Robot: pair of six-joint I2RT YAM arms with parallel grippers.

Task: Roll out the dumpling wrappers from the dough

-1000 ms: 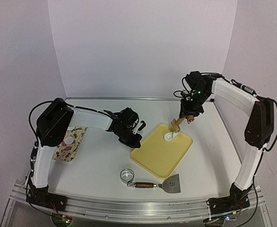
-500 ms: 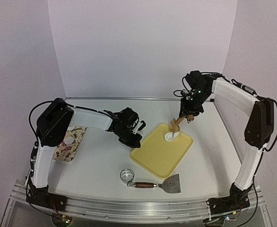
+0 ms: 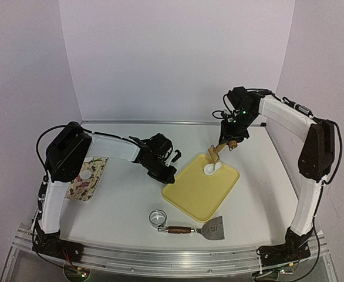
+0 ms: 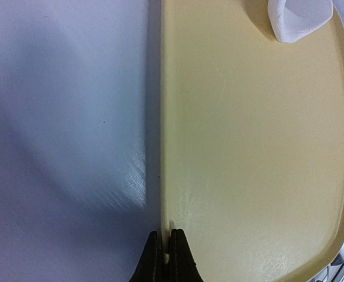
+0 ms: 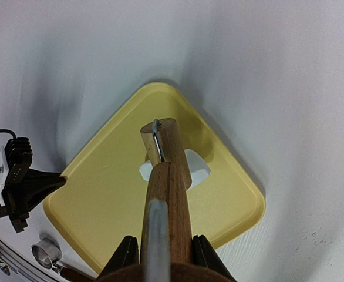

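Dough point(image 3: 212, 168) on yellow board point(image 3: 191, 192), white table point(image 3: 122, 202)

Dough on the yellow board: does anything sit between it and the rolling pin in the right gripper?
Nothing visible does. The rolling pin, held by the right gripper, hangs right over the dough, which lies on bare yellow board.

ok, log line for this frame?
left hand: shut on yellow board edge | right hand: shut on rolling pin | dough: on board, under pin tip
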